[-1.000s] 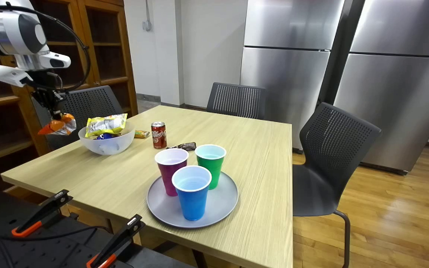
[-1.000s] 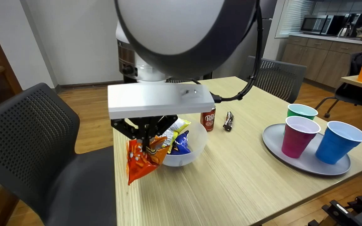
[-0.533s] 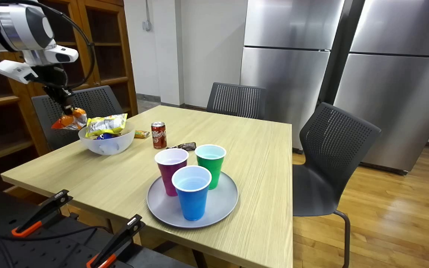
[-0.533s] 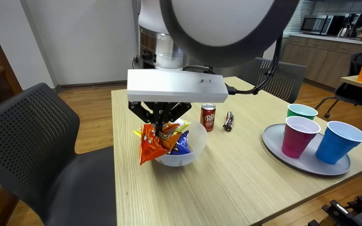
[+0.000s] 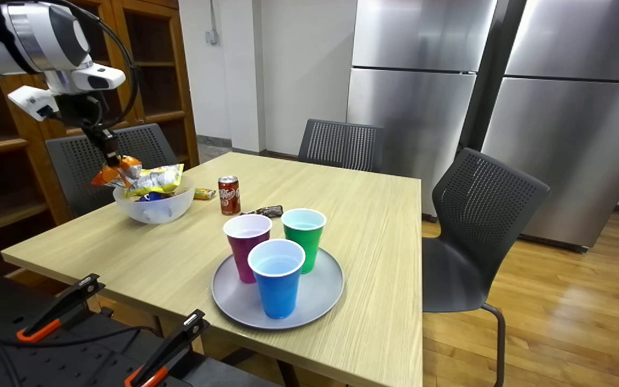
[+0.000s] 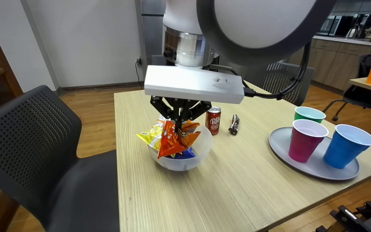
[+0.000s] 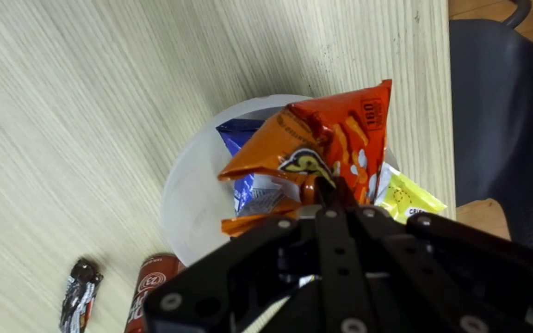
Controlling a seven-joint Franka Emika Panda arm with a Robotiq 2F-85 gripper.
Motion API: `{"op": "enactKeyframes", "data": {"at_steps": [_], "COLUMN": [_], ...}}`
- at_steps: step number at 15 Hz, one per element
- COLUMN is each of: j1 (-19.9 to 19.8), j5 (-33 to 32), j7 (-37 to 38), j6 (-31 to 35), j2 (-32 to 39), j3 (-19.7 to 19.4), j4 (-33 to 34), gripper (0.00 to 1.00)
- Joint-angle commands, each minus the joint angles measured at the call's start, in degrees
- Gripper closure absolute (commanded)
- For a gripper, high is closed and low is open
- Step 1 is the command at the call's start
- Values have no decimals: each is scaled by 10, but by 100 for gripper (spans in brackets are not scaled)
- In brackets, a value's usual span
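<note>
The gripper (image 6: 178,126), nearly closed, pinches an orange bag (image 6: 170,141) partly above the bowl (image 6: 178,164); moving on likely calls for steadiness.

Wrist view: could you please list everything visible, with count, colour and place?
Table: 1, pale wood, mostly left
Bowl: 1, translucent white, on the table
Snack bag: 1, orange, held, hiding part of bowl
Blue bag: at least 1, blue, inside bowl
Yellow bag: 1, yellow, bowl's right rim
Can: 1, dark red, beside bowl
Wrapper: 1, dark brown, near can
Chair: 1, dark grey, right edge
Floor: 1, brown, top right
Gripper: 1, black, bottom
</note>
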Motion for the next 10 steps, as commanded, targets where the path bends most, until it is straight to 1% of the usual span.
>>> {"op": "enactKeyframes", "data": {"at_steps": [1, 10], "j1": [-12, -43], "j5": [-27, -39], "j7": [69, 151], "j6": [4, -9], "j2": [-19, -10], "j3": [-6, -9], "j4": [-20, -16], "gripper": [100, 100]}}
